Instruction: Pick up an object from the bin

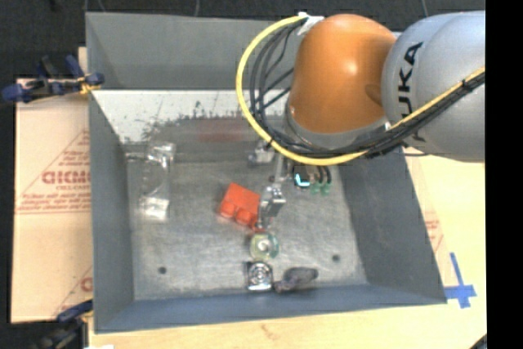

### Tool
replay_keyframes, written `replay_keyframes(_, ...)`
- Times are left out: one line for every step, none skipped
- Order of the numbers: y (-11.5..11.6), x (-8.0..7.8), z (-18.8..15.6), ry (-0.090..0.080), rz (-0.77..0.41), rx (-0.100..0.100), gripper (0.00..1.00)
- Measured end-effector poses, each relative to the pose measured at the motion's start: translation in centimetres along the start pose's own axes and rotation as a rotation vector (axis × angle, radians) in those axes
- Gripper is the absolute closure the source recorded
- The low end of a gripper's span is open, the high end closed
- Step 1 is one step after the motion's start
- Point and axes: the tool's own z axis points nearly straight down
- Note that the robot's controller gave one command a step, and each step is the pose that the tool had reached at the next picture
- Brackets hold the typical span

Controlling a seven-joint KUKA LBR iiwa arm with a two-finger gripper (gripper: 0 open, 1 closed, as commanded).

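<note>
My gripper (270,210) hangs low over the middle of the bin, just right of a red block (237,203) that lies flat on the floor. It stands beside the block's right edge, and I cannot tell whether they touch. Just below the gripper lies a small round greenish thing (263,245). Nothing shows in the gripper's hold.
A shiny metal piece (259,276) and a dark grey lump (297,278) lie against the bin's front wall. A clear plastic piece (154,178) sits at the left. The arm's orange cover and cables hang over the bin's back right.
</note>
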Motion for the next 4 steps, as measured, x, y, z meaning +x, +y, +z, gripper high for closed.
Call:
replay_keyframes(-3.5, -3.1, 13.3, -0.001, -0.189, 0.002, 0.00)
replay_keyframes(-3.7, -3.3, 15.9, -0.016, -0.322, -0.003, 0.00)
replay_keyframes(-3.8, -3.1, 15.9, -0.001, -0.321, -0.003, 1.00)
replay_keyframes(-2.4, -1.1, 2.2, -0.013, -0.685, 0.004, 1.00)
